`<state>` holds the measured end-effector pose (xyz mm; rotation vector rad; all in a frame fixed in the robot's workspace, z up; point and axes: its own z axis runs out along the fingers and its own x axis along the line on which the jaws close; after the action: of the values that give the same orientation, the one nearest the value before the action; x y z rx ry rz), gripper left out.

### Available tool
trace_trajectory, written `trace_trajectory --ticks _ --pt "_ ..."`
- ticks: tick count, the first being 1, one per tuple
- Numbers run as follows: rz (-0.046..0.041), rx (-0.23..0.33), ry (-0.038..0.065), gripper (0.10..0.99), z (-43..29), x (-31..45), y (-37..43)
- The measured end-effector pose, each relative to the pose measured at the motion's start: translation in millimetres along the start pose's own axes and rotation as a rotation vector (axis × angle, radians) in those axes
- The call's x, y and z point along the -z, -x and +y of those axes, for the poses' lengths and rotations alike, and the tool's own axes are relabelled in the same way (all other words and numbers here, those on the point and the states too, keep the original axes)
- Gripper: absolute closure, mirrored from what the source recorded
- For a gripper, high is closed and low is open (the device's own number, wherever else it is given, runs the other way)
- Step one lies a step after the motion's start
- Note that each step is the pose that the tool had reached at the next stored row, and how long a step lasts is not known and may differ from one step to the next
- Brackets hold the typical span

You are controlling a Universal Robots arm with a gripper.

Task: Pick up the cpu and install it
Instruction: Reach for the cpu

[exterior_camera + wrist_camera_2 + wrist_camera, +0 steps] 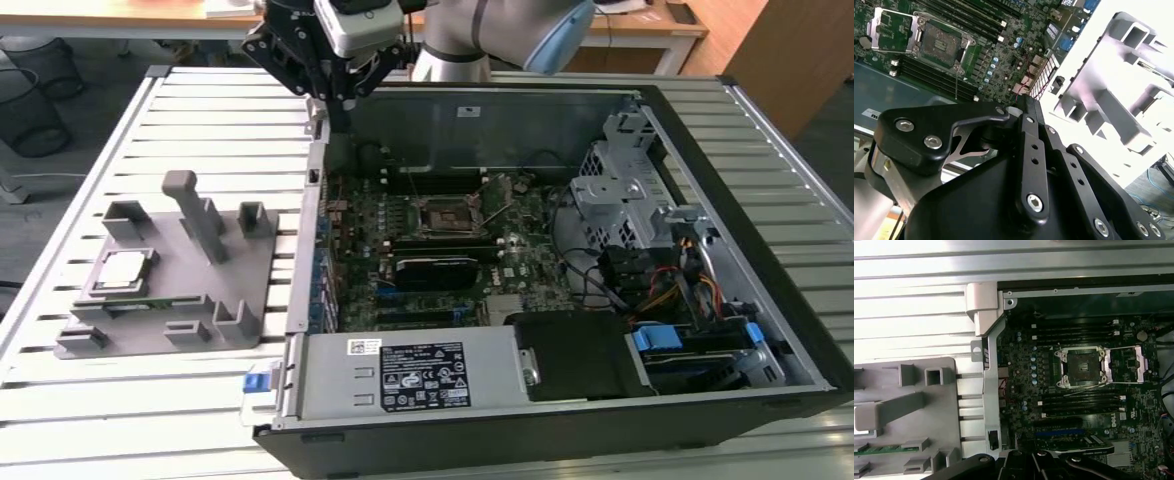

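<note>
The cpu point(123, 270), a small silver-topped square, lies in a recess of the grey fixture block point(174, 270) on the exterior view's left, outside the computer case. My gripper point(343, 100) hangs shut and holds nothing, high over the case's back left corner, far from the cpu. Its black links fill the foreground in the second wrist view, with the gripper point(1024, 102) above the case wall. The motherboard socket point(447, 215) is empty, its metal load plate point(1126, 362) swung open beside it. Both wrist views show the socket point(936, 42) point(1083, 367).
The open computer case point(747, 110) lies on a slatted metal table point(200, 110). Its upright side wall point(314, 250) stands between fixture and motherboard. Inside are a power supply point(414, 372), a drive cage point(627, 170) and loose cables point(667, 290). The fixture's posts point(200, 215) stand up near the cpu.
</note>
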<state>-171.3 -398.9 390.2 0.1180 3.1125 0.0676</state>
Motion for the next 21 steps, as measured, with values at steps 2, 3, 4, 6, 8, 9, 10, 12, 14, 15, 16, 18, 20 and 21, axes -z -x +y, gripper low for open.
trace_trajectory --ticks 2,3,4,6,8,9,10,12,14,15,16,18,20,21 --pt "0.0 0.0 0.0 0.98 -0.1 -0.1 -1.5" --pt "-0.0001 0.0 0.0 0.98 -0.1 -0.2 -2.2" --pt "-0.0001 0.0 0.0 0.98 -0.2 -0.2 -2.8" --pt "0.0 0.0 0.0 0.98 -0.3 -0.3 -4.2" --pt "-0.0001 0.0 0.0 0.98 -0.4 -0.4 -5.5" --pt "-0.0001 0.0 0.0 0.98 -0.5 -0.5 -6.1" --pt "0.0 0.0 0.0 0.98 -0.6 -0.5 -6.9" --pt "0.0 0.0 0.0 0.98 -0.7 -0.7 -8.3" --pt "0.0 0.0 0.0 0.98 -0.8 -0.8 -9.7" --pt "0.0 0.0 0.0 0.98 -0.8 -0.9 -10.5" --pt "0.0 0.0 0.0 0.98 -0.9 -1.0 -11.1" --pt "0.0 0.0 0.0 0.98 -1.0 -1.1 -12.3" --pt "0.0 0.0 0.0 0.98 -1.1 -1.3 -13.5" --pt "0.0 0.0 0.0 0.98 -1.1 -1.3 -14.0"
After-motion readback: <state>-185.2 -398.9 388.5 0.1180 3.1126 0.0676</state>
